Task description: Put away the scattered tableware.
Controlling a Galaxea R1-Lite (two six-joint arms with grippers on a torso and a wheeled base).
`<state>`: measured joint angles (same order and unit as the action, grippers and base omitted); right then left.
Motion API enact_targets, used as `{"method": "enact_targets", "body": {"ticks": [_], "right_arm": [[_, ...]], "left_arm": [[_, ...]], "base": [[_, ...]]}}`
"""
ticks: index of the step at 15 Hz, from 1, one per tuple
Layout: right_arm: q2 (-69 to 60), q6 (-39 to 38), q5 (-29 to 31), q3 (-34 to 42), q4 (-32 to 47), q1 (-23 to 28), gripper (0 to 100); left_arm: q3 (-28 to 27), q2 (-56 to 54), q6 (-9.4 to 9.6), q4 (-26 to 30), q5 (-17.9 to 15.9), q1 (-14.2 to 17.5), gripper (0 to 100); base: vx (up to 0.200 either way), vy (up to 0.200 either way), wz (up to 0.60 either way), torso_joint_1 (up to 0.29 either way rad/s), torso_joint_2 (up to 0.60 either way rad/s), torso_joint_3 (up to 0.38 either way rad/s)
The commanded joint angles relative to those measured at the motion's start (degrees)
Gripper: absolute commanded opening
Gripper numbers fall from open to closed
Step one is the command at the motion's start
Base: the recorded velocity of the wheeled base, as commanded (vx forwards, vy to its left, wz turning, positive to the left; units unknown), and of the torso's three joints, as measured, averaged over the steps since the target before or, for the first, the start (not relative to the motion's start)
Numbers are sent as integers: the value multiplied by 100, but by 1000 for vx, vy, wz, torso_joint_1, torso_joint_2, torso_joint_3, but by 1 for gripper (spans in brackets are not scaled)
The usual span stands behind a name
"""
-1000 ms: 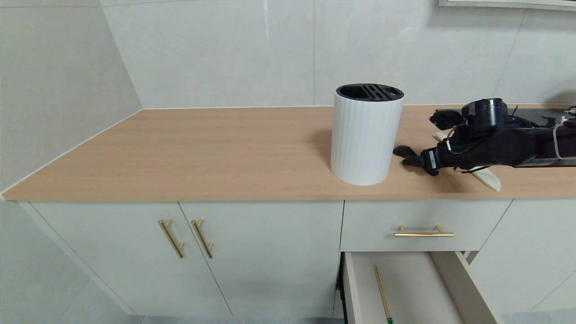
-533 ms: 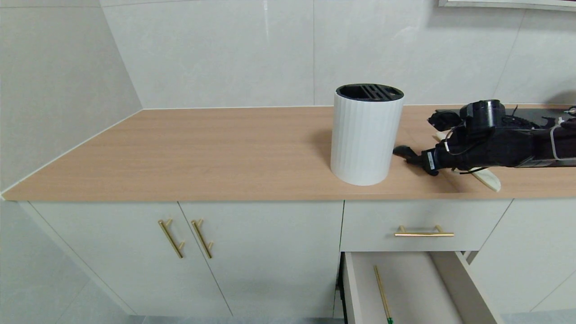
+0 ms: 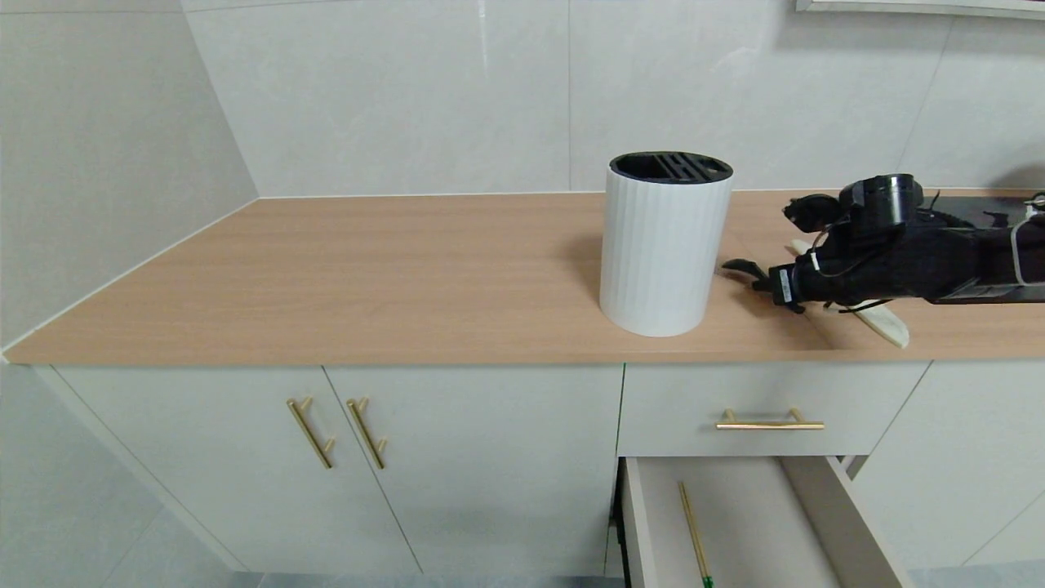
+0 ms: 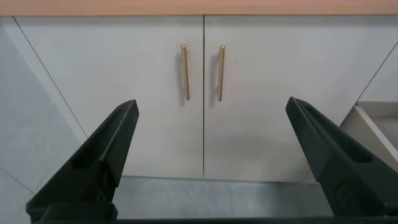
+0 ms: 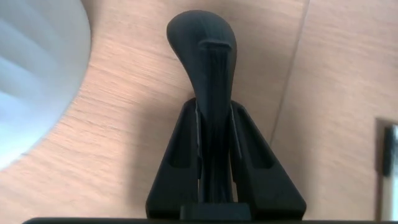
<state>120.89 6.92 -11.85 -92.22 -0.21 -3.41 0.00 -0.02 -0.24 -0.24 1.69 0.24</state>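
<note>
My right gripper point(image 3: 780, 282) hovers low over the wooden counter point(image 3: 408, 278), just right of a white ribbed knife holder point(image 3: 663, 253) with a black slotted top. It is shut on a black handle point(image 5: 208, 74) that points toward the holder point(image 5: 31, 74); its rounded end point(image 3: 739, 268) sticks out past the fingers point(image 5: 252, 149). What lies behind the handle is hidden by the gripper. A cream flat utensil point(image 3: 886, 327) lies on the counter under the right arm. My left gripper point(image 4: 211, 162) is open, low in front of the cabinet doors point(image 4: 205, 124).
Below the counter on the right, a drawer point(image 3: 633, 523) stands pulled out with a thin chopstick point(image 3: 694, 535) inside. A closed drawer with a gold handle point(image 3: 770, 423) sits above it. A black cooktop point(image 3: 980, 212) lies at the back right.
The right gripper has shifted slightly with the black handle, whose tip now sits a little farther right beside the holder. The holder and the cream utensil have not moved.
</note>
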Motion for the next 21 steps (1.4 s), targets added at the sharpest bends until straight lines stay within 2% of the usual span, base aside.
{"method": "enact_targets", "body": {"ticks": [1,5,6,7,12,21], "right_arm": [[-664,-561,130,213,223,-1,0],[-1868,-1246,693,1101,803,-54,0],[-2694,-1598,1246,1831,1084,-256,0],[-3054,-1773,1457,2173,1198,-371,0],[-4452,-1809,1554,4133,1260,-458,0],[-4689,-1580,1554,4617,1251,-634,0]], "left_arm": [[0,2,-2,-2,6,2,100],[0,2,-2,-2,6,2,100],[0,2,-2,-2,6,2,100],[0,2,-2,-2,-2,2,100],[0,2,7,-2,-2,2,100],[0,2,-2,-2,-2,2,100]], "base": [[0,0,0,0,0,0],[0,0,0,0,0,0],[0,0,0,0,0,0],[0,0,0,0,0,0],[0,0,0,0,0,0],[0,0,0,-9,23,15]]}}
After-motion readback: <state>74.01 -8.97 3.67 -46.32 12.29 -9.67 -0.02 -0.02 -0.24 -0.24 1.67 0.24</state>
